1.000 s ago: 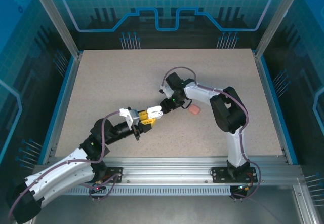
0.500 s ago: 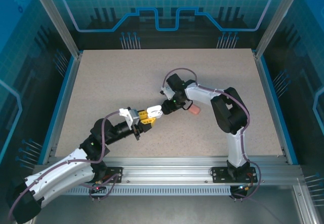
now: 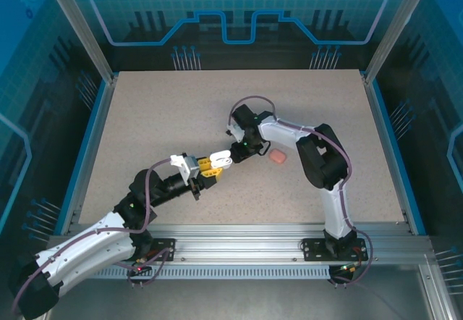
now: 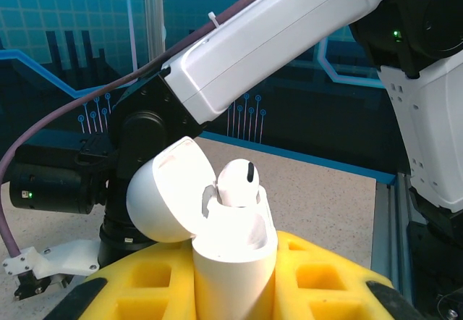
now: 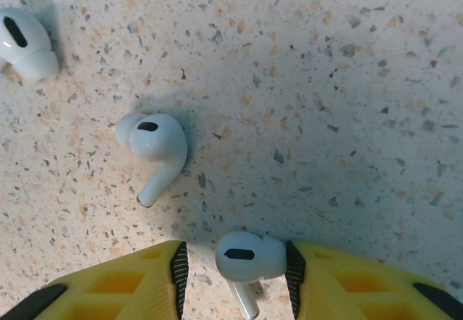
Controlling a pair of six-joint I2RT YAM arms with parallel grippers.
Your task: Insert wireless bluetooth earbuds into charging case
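Lying flat on the speckled bench [image 5: 347, 103], one white earbud [image 5: 249, 256] sits squarely between the fingers of the right gripper [image 5: 233, 249], with its stem running back toward the wrist. The jaws are partly apart: the right pad [image 5: 292, 276] touches the bud's head and the left pad [image 5: 179, 273] stands a sliver clear, so it is bracketed, not clamped. A second earbud [image 5: 154, 142] lies just beyond the left fingertip with its stem angled toward it. A third earbud [image 5: 25, 43] is farther off, at the upper left corner of the wrist view. The left gripper [image 4: 235, 280] has its fingers clamped on the white charging case [image 4: 231, 262], which is held upright with its lid [image 4: 170, 197] swung open to the left. A seated earbud [image 4: 237, 182] pokes up from one well (how deep it sits, cannot tell). From above, both grippers meet near mid-bench, the case's open end close beside the right fingers. A pink case [image 3: 277, 158] rests on the bench just right of them. The right arm [image 4: 275, 38] crosses close behind the open lid.
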